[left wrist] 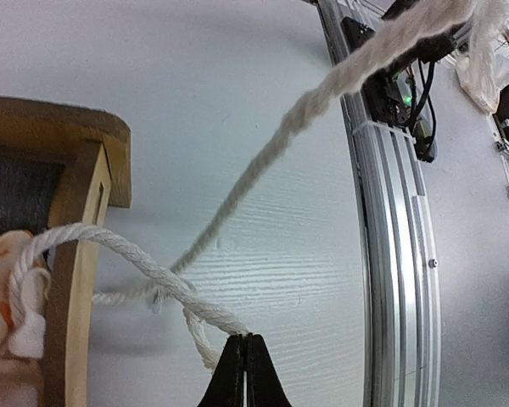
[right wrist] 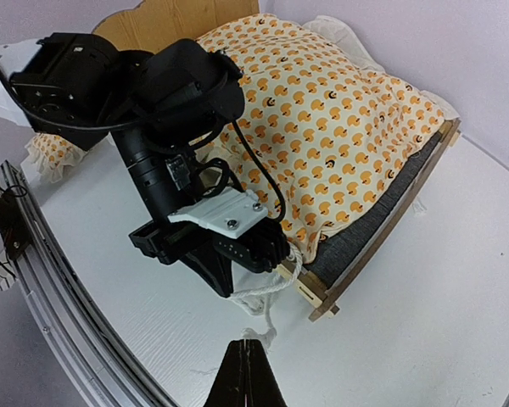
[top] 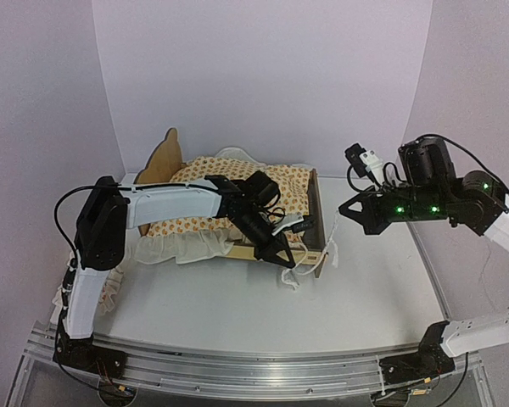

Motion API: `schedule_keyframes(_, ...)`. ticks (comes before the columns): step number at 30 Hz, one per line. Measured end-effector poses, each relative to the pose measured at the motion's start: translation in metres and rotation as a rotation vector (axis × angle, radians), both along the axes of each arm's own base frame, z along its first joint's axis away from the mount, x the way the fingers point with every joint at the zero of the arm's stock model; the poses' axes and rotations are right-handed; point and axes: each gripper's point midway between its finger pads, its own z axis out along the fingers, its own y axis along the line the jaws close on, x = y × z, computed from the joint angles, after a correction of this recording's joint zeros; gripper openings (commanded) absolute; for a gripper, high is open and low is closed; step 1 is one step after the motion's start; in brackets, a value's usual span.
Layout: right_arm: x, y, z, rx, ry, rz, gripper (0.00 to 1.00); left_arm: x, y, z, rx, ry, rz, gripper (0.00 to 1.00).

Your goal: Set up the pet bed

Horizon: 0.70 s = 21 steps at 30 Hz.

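At foot corner of pet bed (top: 161,165), on tabletop (top: 237,314): my left tool (left wrist: 244,343) pressed together, pinching tie cord (left wrist: 136,254) looped round corner post. Right tool (right wrist: 246,356) pressed together, holding cord's other end, hovering past foot end. Risk: hard pull drags light bed, shifts cushion (right wrist: 339,119); cord slips from pinch.

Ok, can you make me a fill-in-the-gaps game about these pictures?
The cream cushion on the light plywood pet bed has a pattern coloured ___.
The right gripper has its jaws ___.
The black-and-white arm reaching across the bed is the robot's ___ one.
Missing words: orange; shut; left.
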Motion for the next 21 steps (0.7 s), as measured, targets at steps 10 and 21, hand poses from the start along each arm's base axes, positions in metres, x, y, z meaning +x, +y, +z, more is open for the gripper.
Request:
schedule_keyframes(10,-0.007,0.043,0.007,0.066,0.055,0.186,0.00,-0.014,0.019,0.015,0.002,-0.013,-0.069,0.82)
schedule_keyframes(21,-0.006,0.072,0.018,0.157,0.033,0.296,0.00,0.011,0.010,0.093,-0.216,-0.132,-0.127,0.82)
